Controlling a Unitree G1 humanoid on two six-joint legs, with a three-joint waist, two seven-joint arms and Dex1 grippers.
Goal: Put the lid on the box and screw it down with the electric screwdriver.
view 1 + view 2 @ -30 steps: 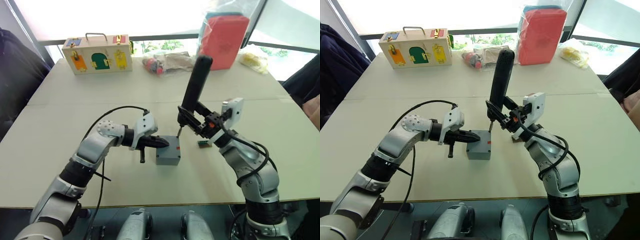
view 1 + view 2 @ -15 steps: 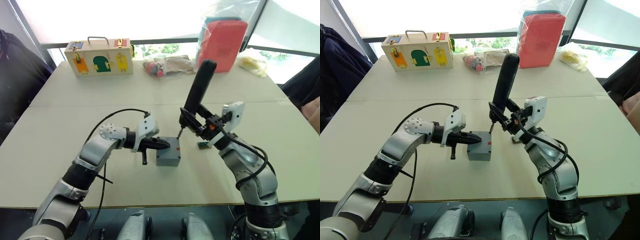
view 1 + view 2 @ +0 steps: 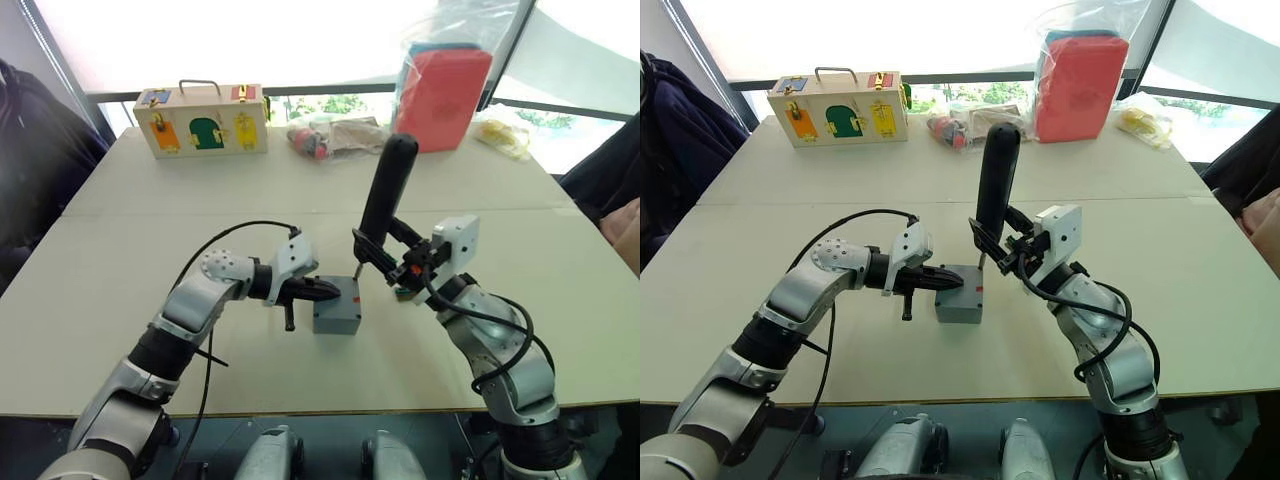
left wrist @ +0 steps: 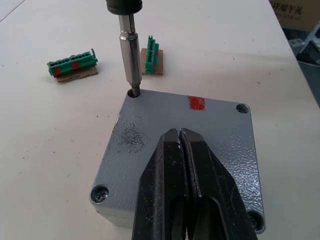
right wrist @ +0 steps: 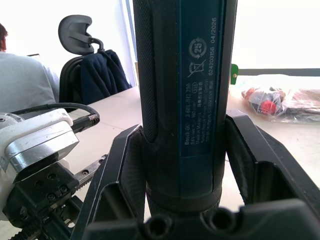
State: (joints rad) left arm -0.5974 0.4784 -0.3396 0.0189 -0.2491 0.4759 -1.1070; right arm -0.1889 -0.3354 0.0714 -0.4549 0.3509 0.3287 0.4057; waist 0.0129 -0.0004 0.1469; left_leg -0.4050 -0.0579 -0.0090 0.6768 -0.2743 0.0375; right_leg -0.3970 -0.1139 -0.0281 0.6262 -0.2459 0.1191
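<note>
The grey box (image 3: 335, 320) stands at mid-table with the lid (image 4: 145, 160) lying flush on top, a red mark near its right edge and screws showing in its corners. My left gripper (image 4: 179, 134) is shut, its fingers lying over the lid from the left (image 3: 325, 290). My right gripper (image 5: 182, 165) is shut on the electric screwdriver (image 3: 385, 190), which stands nearly upright. Its metal bit (image 4: 129, 60) is seated in the lid's far corner hole.
Two green connector pieces (image 4: 72, 64) (image 4: 151, 56) lie just to the right of the box. A wooden box with coloured doors (image 3: 202, 118), a bag of small parts (image 3: 335, 133), a red pack in plastic (image 3: 445, 85) and a yellow bag (image 3: 500, 132) line the far edge. A person sits beyond the table (image 5: 25, 85).
The screwdriver has swung a little more upright and my right arm has drawn nearer the box, the bit staying at the same corner. My left gripper has stayed on the lid.
</note>
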